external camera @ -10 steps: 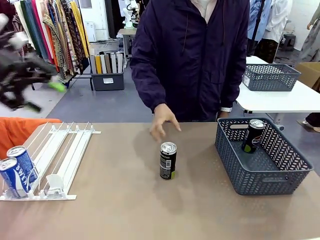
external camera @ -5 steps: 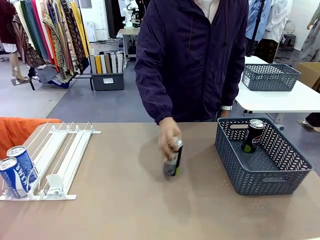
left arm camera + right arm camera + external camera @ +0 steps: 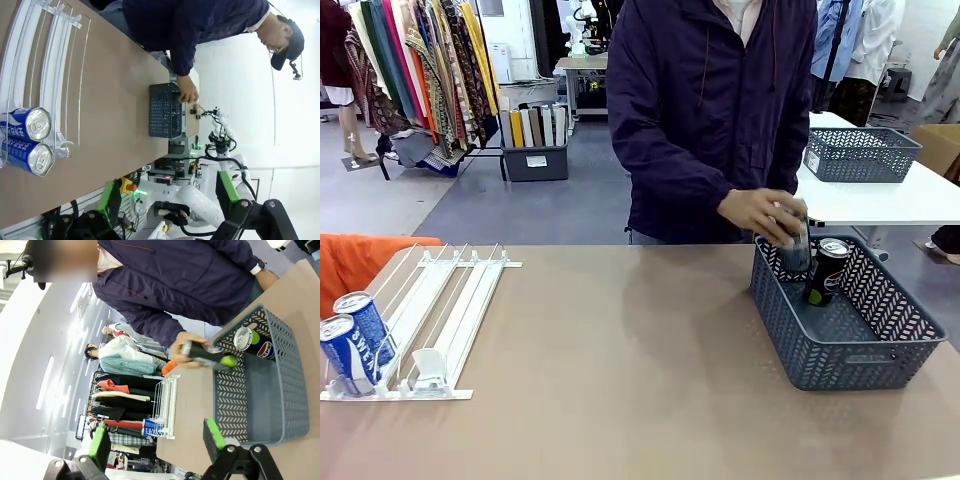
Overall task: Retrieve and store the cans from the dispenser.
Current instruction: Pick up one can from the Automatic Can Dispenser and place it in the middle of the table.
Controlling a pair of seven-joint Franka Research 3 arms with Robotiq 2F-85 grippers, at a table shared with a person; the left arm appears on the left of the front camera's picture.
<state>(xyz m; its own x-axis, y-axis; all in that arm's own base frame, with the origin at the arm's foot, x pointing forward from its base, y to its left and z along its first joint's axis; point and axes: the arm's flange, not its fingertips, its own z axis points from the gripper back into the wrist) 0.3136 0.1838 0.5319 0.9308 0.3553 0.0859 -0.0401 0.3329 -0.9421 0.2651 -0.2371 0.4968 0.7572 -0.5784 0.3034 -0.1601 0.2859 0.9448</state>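
Item, the cans: we count four; two blue cans [image 3: 350, 342] stand upright side by side at the near end of the dispenser [image 3: 460, 300], against its front lip [image 3: 400, 394], at the left of the table [image 3: 620, 400]; one black can [image 3: 825, 272] stands upright in the dark grey basket [image 3: 840, 365] at the right; a fourth can [image 3: 795, 245], blurred, is in the person's hand [image 3: 755, 210] just above the basket's far corner; handling, by our judgement: thin metal shells, stiff enough for a firm pinch yet liable to dent if squeezed hard; smooth painted sides, likely slippery; weight depends on whether they are full, which we cannot tell; hold: across the mid-body, below the silver top, pads on opposite sides; left gripper [image 3: 166, 180]: fingers spread wide, nothing between them, well apart from the blue pair; right gripper [image 3: 154, 425]: likewise wide and empty, near the basket's side; obstructions: the blue cans sit so close, touching or nearly so, that a finger would hardly pass between them; the rails [image 3: 420, 300] flank each can, and the lip bars a straight pull forward, so we judge an upward lift the cleaner exit; the person's arm and hand occupy the space over the basket.
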